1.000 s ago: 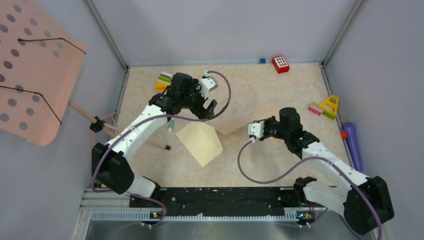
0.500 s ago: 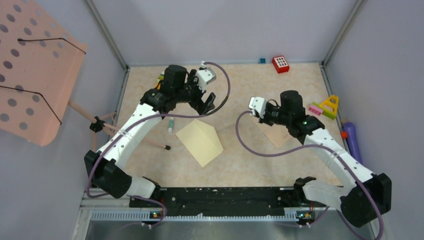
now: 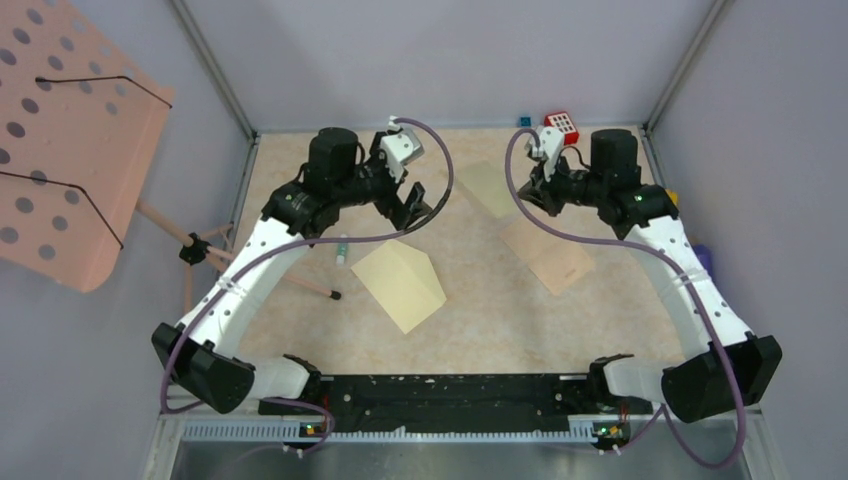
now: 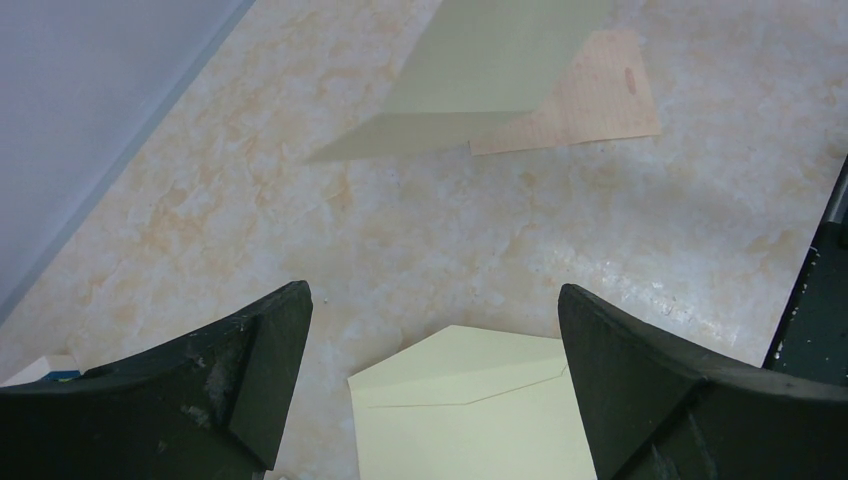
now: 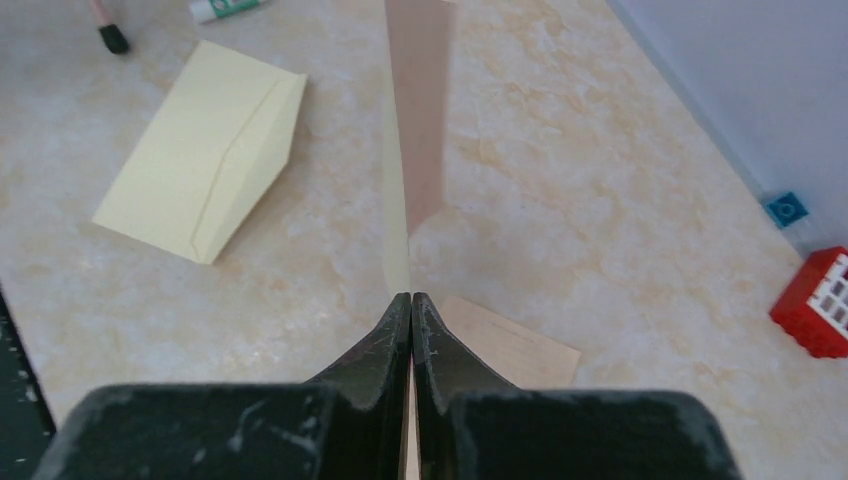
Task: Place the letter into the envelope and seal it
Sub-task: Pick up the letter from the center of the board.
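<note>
My right gripper (image 5: pixel 411 300) has swung back toward the far wall, fingers pinched shut on the folded letter (image 5: pixel 420 100) to lift it clear, while my left gripper (image 4: pixel 430 292) hangs wide open above the envelope (image 4: pixel 470 420) mid-table, presumably to steady it.

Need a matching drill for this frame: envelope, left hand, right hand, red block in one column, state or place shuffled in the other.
1. envelope
2. left hand
3. right hand
4. red block

A. shut on a sheet of paper held up in the air
B. at the far edge of the table
C. open, holding nothing
D. lying near the table's middle

Pairs: 1-D, 2-C, 3-A, 4-B
</note>
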Controlling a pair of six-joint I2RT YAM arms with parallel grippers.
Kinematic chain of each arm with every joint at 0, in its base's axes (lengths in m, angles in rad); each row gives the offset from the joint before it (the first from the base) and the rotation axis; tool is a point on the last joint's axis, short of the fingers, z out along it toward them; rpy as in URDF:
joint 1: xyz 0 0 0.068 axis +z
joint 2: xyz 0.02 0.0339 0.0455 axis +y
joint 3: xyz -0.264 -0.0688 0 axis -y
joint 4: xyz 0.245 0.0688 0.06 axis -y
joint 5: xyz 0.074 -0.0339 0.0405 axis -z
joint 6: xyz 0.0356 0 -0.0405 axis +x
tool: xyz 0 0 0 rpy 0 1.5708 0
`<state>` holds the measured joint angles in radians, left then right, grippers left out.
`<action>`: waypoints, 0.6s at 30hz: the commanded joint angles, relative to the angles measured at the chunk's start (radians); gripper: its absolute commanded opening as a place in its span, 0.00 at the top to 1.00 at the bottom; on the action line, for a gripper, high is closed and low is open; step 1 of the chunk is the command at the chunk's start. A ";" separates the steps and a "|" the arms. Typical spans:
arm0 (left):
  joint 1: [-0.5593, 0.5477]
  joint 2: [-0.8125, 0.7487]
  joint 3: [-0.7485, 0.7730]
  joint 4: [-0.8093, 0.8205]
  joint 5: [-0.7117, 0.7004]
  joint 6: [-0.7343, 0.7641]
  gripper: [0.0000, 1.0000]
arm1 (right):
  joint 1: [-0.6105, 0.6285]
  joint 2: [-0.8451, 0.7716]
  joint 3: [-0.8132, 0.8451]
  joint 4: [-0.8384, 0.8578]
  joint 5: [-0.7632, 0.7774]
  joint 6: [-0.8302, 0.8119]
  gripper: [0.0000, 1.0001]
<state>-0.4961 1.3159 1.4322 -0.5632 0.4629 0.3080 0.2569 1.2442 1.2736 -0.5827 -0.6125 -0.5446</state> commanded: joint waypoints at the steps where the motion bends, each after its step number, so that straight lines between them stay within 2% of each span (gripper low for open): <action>1: 0.004 0.013 -0.036 0.112 0.022 -0.072 0.02 | -0.006 0.000 0.032 0.004 -0.179 0.160 1.00; 5: 0.003 0.037 -0.050 0.150 0.034 -0.121 0.02 | -0.005 -0.019 -0.023 0.088 -0.286 0.265 1.00; 11: 0.005 0.086 -0.050 0.192 0.101 -0.228 0.02 | -0.021 -0.073 -0.134 0.340 -0.448 0.493 1.00; 18: 0.039 0.121 -0.064 0.257 0.207 -0.382 0.02 | -0.070 -0.121 -0.264 0.673 -0.531 0.777 1.00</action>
<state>-0.4812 1.4300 1.3769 -0.4046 0.5888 0.0444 0.2161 1.1755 1.0573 -0.1879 -1.0466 0.0273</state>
